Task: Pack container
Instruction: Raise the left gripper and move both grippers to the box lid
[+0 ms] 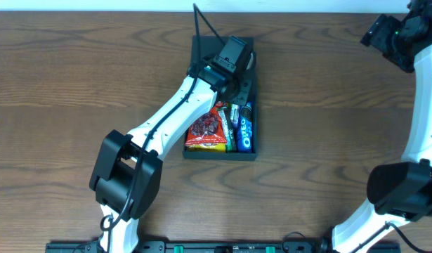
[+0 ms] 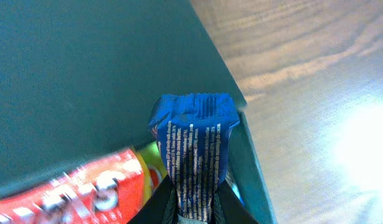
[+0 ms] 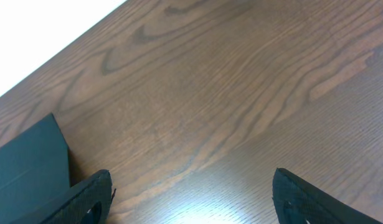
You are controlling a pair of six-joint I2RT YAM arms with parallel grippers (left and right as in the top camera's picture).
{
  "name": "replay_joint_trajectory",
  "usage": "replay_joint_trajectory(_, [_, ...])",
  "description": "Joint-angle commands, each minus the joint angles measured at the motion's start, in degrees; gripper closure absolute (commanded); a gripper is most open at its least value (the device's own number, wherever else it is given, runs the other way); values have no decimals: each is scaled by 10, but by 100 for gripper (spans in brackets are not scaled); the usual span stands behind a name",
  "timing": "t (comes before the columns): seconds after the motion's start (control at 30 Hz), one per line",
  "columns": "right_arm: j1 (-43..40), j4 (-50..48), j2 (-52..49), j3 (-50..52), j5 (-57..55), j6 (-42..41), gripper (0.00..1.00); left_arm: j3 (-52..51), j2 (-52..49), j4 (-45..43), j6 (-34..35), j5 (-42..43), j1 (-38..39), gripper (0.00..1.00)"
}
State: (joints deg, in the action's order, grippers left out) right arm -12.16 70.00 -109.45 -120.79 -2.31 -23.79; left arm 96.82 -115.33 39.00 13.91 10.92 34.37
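The left gripper [image 2: 194, 210], pinching the blue packet [image 2: 194, 143] by one end, should lay it flat along the wall of the container [image 1: 219, 156] before letting go; the right gripper [image 3: 194, 198] hangs spread.

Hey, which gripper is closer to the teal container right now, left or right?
Left. The left gripper is inside the container, pinching a blue packet. The right gripper hangs open over the table, far off to the container's right.

Brown wood-grain table [image 1: 68, 63], white strip [image 3: 42, 31] beyond far edge
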Motion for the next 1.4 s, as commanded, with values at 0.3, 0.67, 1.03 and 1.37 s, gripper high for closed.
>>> replay_joint_trajectory(0.3, [-5, -4, 2, -3, 0, 7, 18, 12, 1, 54, 32, 78, -2, 84])
replay_joint_trajectory(0.67, [-5, -3, 2, -3, 0, 7, 18, 18, 8, 56, 31, 34, -9, 17])
replay_joint_trajectory(1.03, [70, -5, -80, 24, 185, 96, 98, 75, 99, 16, -217, -103, -129, 94])
replay_joint_trajectory(1.37, [158, -17, -247, 24, 356, 106, 98, 74, -34, 33, -61, 93, -291, 94])
